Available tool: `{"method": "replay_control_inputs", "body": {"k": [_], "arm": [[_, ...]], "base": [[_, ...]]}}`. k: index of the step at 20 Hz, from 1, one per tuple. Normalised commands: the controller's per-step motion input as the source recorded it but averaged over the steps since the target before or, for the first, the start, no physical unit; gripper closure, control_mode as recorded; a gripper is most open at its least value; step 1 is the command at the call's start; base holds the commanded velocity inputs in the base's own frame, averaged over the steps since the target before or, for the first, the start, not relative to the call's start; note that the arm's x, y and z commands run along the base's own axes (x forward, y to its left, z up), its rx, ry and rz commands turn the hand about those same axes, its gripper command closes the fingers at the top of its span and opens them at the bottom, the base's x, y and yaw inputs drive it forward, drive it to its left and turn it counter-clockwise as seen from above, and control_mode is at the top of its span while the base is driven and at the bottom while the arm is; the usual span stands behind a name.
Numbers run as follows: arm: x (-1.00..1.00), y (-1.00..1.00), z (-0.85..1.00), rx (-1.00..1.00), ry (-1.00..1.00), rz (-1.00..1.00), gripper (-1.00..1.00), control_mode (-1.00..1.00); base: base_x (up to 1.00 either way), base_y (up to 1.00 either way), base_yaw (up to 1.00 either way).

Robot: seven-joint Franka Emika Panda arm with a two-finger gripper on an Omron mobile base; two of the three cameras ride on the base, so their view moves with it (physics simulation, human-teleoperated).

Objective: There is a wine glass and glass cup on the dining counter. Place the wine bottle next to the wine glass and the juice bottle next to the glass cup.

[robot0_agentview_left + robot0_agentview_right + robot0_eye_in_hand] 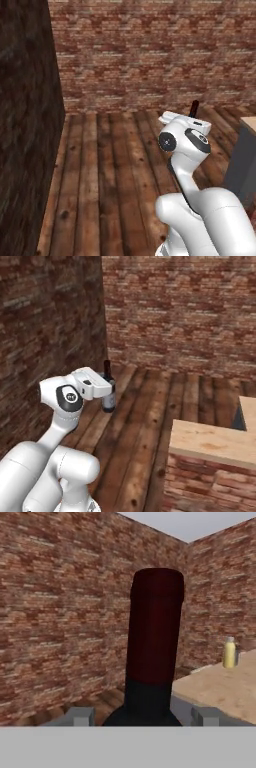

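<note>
My gripper [106, 390] is shut on the wine bottle [108, 391], a slim dark bottle with a greyish label, held upright above the plank floor. Its dark red cap [194, 107] sticks up behind my hand. Close up in the hand view, the wine bottle's neck [152, 637] rises between my fingertips [80, 716]. The yellow juice bottle [229, 653] stands far off on a light wood top [220, 687]; which counter that is I cannot tell. A light top on a grey panel, likely the dining counter [242, 165], shows at the right edge. The wine glass and glass cup are out of view.
A dark brick wall [25, 125] runs close along the left, with a brick back wall [180, 316] ahead. A wood-topped brick counter [210, 443] stands at the near right. Open plank floor [110, 165] lies between them.
</note>
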Motion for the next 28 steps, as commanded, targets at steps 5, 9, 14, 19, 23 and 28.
{"method": "replay_control_inputs", "body": {"k": [5, 9, 14, 19, 23, 28], "arm": [[0.00, 0.00, 0.00, 0.00, 0.00, 0.00, 1.00, 1.00], [0.00, 0.00, 0.00, 0.00, 0.00, 0.00, 1.00, 1.00], [0.00, 0.00, 0.00, 0.00, 0.00, 0.00, 1.00, 1.00], [0.00, 0.00, 0.00, 0.00, 0.00, 0.00, 1.00, 1.00], [0.00, 0.00, 0.00, 0.00, 0.00, 0.00, 1.00, 1.00], [0.00, 0.00, 0.00, 0.00, 0.00, 0.00, 1.00, 1.00]], "base": [[0.89, 0.33, -0.18], [0.88, 0.28, -0.20], [0.83, 0.26, -0.26], [0.78, 0.25, -0.31], [0.74, 0.25, -0.35], [0.72, 0.26, -0.37]]}}
